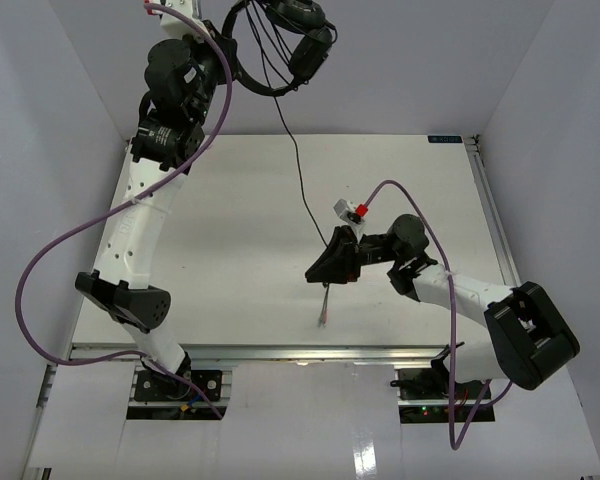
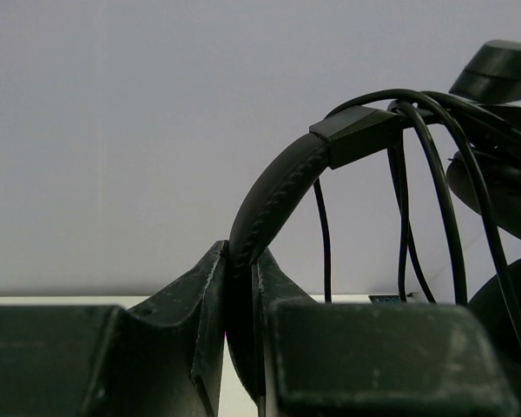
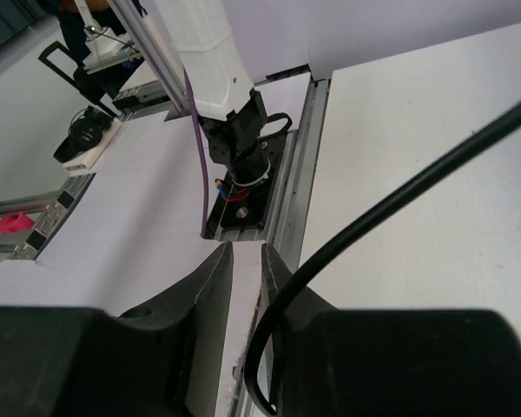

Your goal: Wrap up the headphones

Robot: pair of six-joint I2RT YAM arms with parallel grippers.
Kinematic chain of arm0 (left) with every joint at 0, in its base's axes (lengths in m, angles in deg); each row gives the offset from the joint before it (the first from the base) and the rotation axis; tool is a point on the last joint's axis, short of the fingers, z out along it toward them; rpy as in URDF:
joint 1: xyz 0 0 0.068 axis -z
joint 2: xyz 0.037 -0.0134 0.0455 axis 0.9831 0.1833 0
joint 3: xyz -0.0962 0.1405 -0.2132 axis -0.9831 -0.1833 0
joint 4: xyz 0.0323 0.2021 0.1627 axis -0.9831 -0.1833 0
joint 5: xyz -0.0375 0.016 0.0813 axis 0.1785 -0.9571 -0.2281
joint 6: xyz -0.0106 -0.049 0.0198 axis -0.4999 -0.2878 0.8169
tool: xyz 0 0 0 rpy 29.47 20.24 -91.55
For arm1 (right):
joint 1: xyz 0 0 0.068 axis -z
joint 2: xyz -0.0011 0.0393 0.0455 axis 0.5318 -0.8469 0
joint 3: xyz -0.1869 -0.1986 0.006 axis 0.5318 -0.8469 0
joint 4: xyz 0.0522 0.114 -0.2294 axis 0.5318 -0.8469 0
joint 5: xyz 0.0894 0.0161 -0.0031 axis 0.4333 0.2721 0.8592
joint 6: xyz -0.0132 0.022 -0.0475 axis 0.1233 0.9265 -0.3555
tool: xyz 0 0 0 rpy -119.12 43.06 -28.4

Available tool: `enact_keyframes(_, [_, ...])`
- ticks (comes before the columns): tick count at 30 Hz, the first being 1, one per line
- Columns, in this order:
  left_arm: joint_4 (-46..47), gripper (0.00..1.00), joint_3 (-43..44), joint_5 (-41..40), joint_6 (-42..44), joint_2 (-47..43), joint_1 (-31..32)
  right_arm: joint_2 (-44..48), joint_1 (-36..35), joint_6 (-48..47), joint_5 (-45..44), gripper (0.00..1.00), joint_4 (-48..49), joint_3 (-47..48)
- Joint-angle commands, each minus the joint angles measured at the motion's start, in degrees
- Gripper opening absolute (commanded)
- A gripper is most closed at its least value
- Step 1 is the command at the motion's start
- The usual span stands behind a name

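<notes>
The black headphones hang high at the back, held up by my left gripper. In the left wrist view that gripper is shut on the padded headband, and loops of the thin cord hang beside an earcup. The cord runs down from the headphones to my right gripper low over the table, and its end hangs below that gripper. In the right wrist view the right gripper has its jaws a little apart; the cord curves over one finger and down between them, not pinched.
The white table has a metal rail along its near edge and another on the right. Purple arm cables loop at the left and near the right arm. White walls stand on both sides.
</notes>
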Motion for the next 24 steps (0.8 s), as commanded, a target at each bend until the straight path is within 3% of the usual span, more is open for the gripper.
enact_keyframes(1, [3.29,0.0,-2.26,-0.32,-2.74,-2.06,-2.34,0.68,-0.53,-8.4,-0.82,0.19,-9.94,0.1])
enact_keyframes(4, [2.96,0.0,-2.9,-1.04,-1.76,-1.73,-3.92,1.13,-0.73,-14.08,-1.07,0.12,-16.73,2.54])
enact_keyframes(7, [2.41,0.0,-4.77,-2.51,0.52,-1.54,-5.0,2.44,-0.79,-24.71,-3.18,0.09,-33.93,8.15])
enact_keyframes(10, [3.41,0.0,-10.51,-2.85,1.86,-3.02,-6.74,4.53,-0.75,-35.44,-7.05,0.08,-48.75,12.35])
enact_keyframes(15, [5.09,0.0,-19.35,-0.48,0.52,-6.01,-10.24,7.19,-0.68,-46.49,-14.8,0.08,-62.12,16.38])
enact_keyframes(24, [5.15,0.0,-22.94,3.06,-1.12,-9.41,-11.32,7.25,-0.66,-51.29,-22.7,0.08,-66.57,16.82])
